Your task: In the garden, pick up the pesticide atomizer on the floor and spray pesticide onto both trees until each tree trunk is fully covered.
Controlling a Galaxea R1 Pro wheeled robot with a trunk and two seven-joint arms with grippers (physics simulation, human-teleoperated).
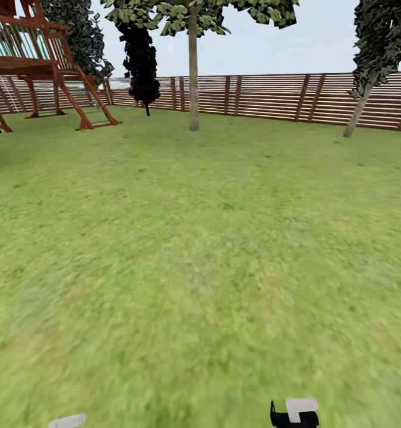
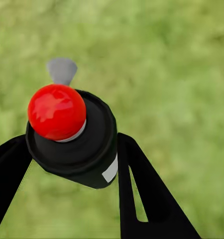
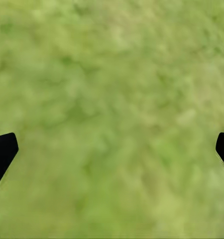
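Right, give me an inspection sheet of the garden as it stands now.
Surface: grass lawn, no paving seen.
Job's things: spray bottle, black with red top, held in the left gripper; pale tree trunk far ahead by the fence; no white speckles made out on it at this distance.
Clutter: nothing seen.
Grippers: left shut on the bottle; right gripper open, fingertips spread wide over grass.
Cables: nothing seen.
Surroundings: slatted wooden fence, red wooden play frame, dark trees, a leaning tree.

The atomizer (image 2: 74, 142) was black, red-topped, white-labelled; beneath it, mottled green lawn (image 2: 181, 64); the fence (image 1: 271, 95) brown-slatted.
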